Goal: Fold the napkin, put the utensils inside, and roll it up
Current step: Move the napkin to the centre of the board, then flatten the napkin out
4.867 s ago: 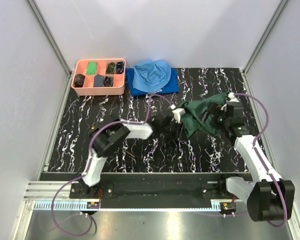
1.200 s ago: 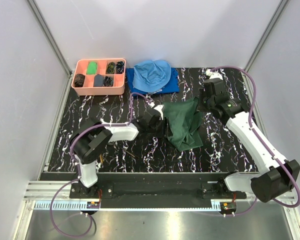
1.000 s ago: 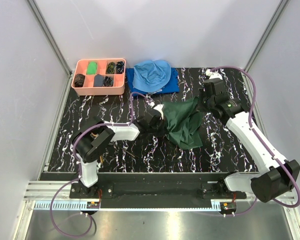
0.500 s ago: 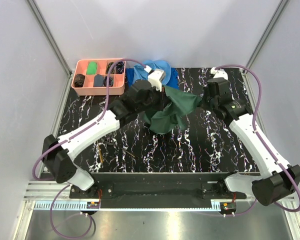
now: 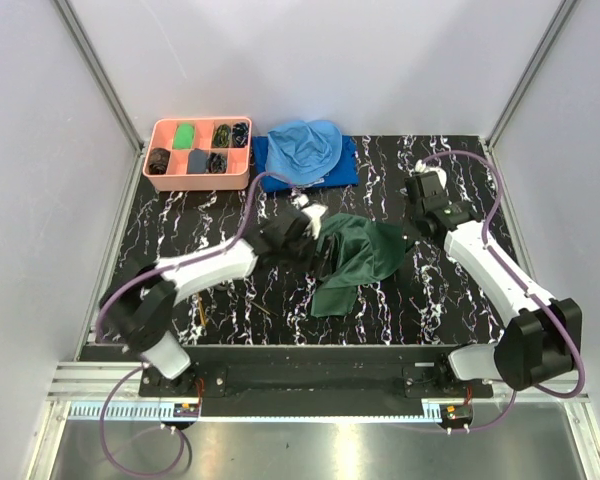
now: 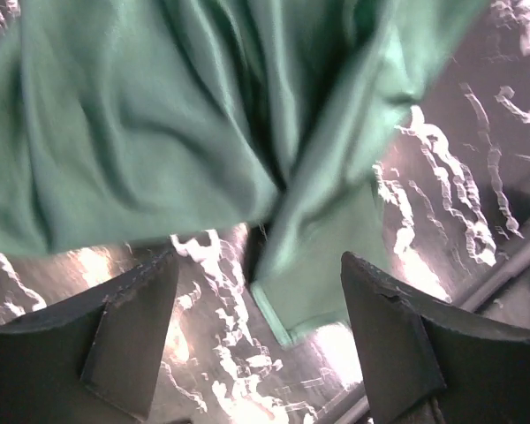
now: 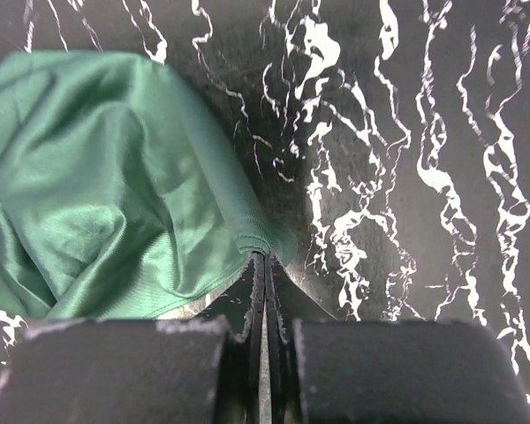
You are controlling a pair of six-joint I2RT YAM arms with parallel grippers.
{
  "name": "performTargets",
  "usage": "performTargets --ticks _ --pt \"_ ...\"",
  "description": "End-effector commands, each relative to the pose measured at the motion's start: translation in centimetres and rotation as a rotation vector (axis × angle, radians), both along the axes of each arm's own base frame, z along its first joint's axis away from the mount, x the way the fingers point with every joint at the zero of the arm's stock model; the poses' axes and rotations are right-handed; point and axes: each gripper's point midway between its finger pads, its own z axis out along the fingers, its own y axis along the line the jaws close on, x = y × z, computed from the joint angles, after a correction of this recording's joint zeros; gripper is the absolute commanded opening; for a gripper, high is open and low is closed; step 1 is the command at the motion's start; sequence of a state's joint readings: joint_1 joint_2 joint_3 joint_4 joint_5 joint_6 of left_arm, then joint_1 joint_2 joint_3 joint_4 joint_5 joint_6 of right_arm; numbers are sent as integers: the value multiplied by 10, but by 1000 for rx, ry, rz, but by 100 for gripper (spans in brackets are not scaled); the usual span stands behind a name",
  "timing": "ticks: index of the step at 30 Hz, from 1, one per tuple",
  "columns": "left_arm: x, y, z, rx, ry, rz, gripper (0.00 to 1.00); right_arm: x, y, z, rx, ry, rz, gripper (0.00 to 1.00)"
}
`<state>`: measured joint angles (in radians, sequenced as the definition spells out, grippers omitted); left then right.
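Note:
The dark green napkin (image 5: 358,258) lies crumpled on the black marbled table (image 5: 230,215), right of the middle. My left gripper (image 5: 320,250) stands open at its left side. In the left wrist view a hemmed corner of the napkin (image 6: 287,283) hangs between the spread fingers (image 6: 132,327) of the left gripper (image 6: 258,265), and neither finger touches it. My right gripper (image 7: 263,258) is shut on the napkin's (image 7: 115,203) right edge, at the cloth's right end (image 5: 410,235). Two thin gold utensils (image 5: 202,318) lie near the front left, small and hard to make out.
A pink compartment tray (image 5: 197,183) with small dark and green items stands at the back left. Beside it a light blue cloth (image 5: 305,148) is heaped on a darker blue cloth (image 5: 345,172). Grey walls close in the table on three sides.
My left gripper has opened and let the napkin go, and the arm has drawn back toward the near left. The napkin has dropped and spread lower on the table. The right gripper keeps its pinch.

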<state>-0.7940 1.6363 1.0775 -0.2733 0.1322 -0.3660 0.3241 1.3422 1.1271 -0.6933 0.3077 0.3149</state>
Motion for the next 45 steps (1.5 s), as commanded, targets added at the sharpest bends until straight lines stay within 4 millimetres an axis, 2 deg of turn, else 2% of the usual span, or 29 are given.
performTargets --ticks 1,2,5,13,16,17,19,23,29,39,45 --pt "-20 -5 29 -219 -29 13 75 6 3 5 38 -39 -16 0" --pt "-30 3 17 -221 -8 26 75 5 4 5 43 -38 -13 0" --pt "-45 12 0 -249 35 63 74 4 6 7 58 -42 -10 0" --pt "-64 11 -23 -206 100 122 71 2 8 9 78 -51 -8 0" --pt "-70 10 -33 -147 99 125 70 1 10 8 90 -52 -3 0" --pt "-64 7 -34 -126 76 140 69 0 11 8 95 -50 -2 0" --pt "-70 17 -49 -10 67 166 65 0 12 11 102 -60 -1 0" --pt "-70 20 -59 87 33 201 64 -1 11 17 111 -78 -1 0" --pt "-76 7 -62 115 16 167 58 -4 12 21 123 -89 4 0" --pt "-84 22 -79 322 -62 201 54 -9 16 29 152 -112 19 0" --pt "-92 20 -87 349 -44 183 48 -14 15 33 164 -131 19 0"
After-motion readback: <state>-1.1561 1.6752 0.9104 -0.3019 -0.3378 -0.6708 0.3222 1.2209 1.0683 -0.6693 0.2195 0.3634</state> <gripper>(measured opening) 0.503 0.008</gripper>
